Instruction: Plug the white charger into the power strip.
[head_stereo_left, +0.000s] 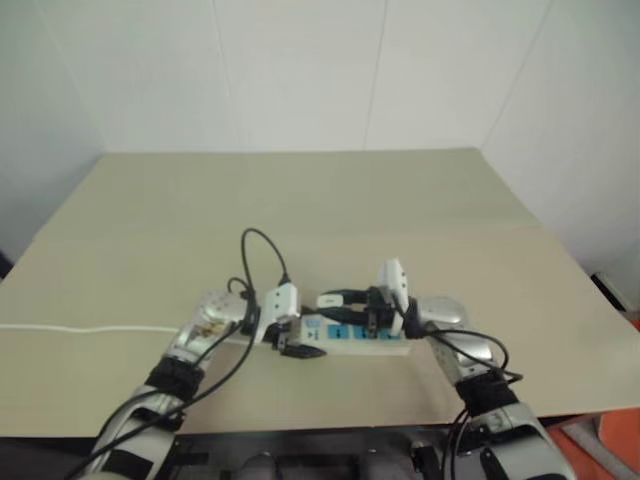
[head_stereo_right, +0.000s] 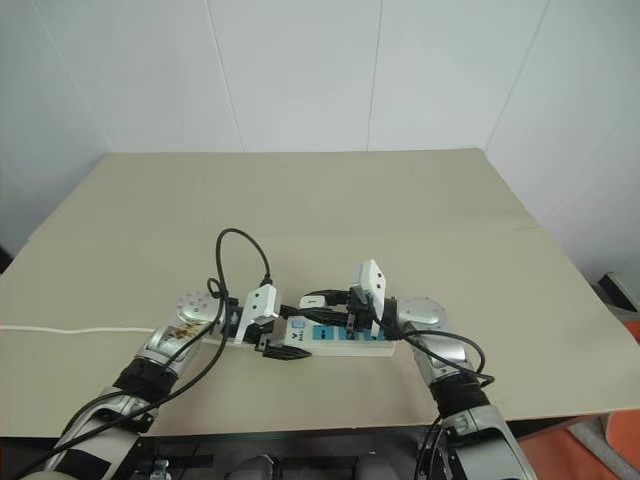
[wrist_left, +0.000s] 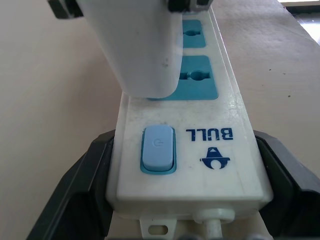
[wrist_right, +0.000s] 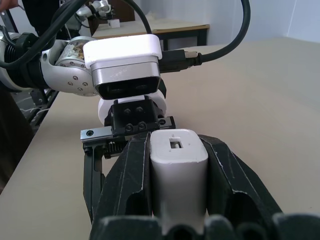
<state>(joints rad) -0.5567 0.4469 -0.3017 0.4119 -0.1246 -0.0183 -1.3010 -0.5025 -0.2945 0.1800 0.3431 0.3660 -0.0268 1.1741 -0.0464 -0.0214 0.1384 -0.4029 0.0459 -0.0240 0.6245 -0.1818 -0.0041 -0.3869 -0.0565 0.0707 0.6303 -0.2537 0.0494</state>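
long flat white plastic power strip with blue socket faces (head_stereo_right: 335, 338) lies on the beige tabletop (head_stereo_right: 300, 210) | left gripper (wrist_left: 180, 200) clamps the strip's switch end | right gripper (wrist_right: 177, 165) holds small white plastic cube charger (wrist_right: 178, 175), just above the strip's sockets beside the switch | thin white cord (head_stereo_right: 70, 330) trails away from the strip's switch end

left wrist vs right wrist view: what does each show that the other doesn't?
Left wrist alone: the power strip clamped at its switch end by the left pincer, with its blue switch and blue sockets. Right wrist alone: the right pincer shut on the white charger, and the tan table beyond. Shared: the white charger.
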